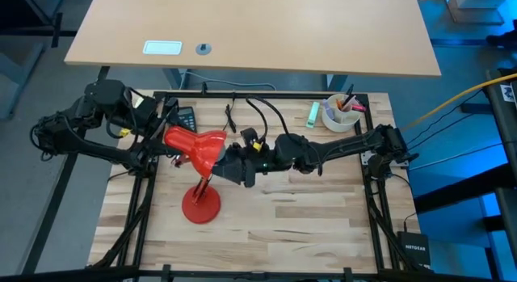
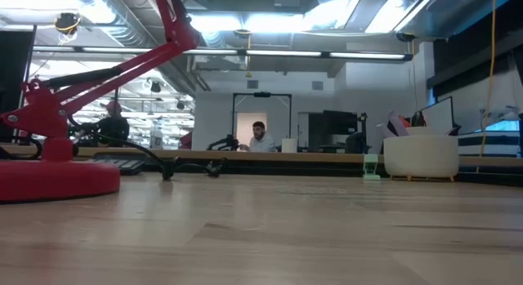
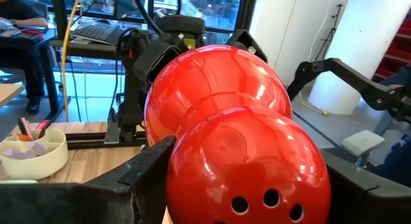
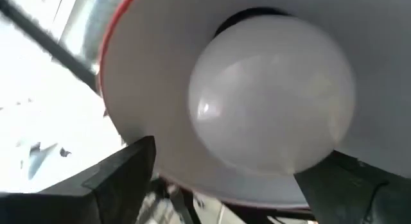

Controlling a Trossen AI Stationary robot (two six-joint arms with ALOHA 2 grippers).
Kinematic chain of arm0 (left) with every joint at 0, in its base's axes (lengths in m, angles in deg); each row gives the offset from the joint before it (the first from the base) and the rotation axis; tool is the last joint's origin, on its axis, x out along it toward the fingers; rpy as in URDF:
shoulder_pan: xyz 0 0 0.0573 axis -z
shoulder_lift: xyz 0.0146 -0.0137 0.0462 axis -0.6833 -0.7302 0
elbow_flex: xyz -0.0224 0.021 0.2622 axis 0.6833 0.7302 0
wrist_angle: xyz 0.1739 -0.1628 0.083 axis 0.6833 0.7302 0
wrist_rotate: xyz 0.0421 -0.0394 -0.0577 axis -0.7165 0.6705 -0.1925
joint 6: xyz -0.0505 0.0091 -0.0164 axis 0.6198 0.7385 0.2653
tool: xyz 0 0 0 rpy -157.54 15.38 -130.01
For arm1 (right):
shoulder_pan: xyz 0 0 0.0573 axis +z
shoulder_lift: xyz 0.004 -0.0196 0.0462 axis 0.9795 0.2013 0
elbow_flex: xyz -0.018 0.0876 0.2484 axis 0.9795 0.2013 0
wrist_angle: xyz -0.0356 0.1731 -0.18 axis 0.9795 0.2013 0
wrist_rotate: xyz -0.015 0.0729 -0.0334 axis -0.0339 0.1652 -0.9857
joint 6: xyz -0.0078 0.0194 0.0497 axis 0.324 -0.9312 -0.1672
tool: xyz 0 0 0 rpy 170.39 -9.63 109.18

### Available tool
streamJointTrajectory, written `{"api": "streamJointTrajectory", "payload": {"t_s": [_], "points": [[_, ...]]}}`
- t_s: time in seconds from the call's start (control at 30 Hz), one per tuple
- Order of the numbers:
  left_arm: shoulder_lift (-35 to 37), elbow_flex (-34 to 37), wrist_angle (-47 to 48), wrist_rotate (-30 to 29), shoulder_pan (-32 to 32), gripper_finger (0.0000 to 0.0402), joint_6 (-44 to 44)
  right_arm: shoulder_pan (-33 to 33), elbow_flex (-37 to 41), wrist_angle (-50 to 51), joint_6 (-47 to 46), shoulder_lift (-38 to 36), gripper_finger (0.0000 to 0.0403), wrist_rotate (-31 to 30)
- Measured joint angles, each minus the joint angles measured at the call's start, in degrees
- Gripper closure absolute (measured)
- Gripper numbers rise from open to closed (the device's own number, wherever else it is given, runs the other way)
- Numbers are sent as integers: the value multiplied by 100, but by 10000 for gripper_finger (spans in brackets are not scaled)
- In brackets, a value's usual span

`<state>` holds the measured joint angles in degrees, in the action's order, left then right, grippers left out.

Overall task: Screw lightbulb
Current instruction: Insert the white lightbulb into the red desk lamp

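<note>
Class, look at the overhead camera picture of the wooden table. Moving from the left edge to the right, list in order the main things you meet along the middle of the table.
Left gripper clamping the rear of the shade → red lamp shade → right gripper at the shade's mouth → green marker → white cup of pens.

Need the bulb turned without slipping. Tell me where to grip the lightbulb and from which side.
Grip the lightbulb across its widest round part, coming straight in through the open mouth of the red lamp shade. Its base is hidden inside the shade, so only the dome is reachable, between the right end effector fingers.
</note>
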<state>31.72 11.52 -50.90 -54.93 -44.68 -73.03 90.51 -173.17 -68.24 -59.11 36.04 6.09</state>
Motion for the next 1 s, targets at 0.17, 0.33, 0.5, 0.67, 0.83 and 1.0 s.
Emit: {"api": "streamJointTrajectory", "payload": {"t_s": [0.17,0.33,0.5,0.67,0.83,1.0], "points": [[33,1,20,13,3,135,-22,24,0,901,682,-196,64,534],[46,1,57,355,0,135,-48,52,-2,2553,1718,-635,65,116],[45,1,65,827,0,135,-66,72,-2,3947,3039,-827,65,-63],[40,2,123,1889,0,135,-65,66,-2,4853,4379,-821,65,-281],[64,-1,368,2322,4,135,257,61,-2,5157,5194,-798,65,-655],[51,2,288,2602,4,135,281,61,-2,5332,5447,-797,65,-713]]}}
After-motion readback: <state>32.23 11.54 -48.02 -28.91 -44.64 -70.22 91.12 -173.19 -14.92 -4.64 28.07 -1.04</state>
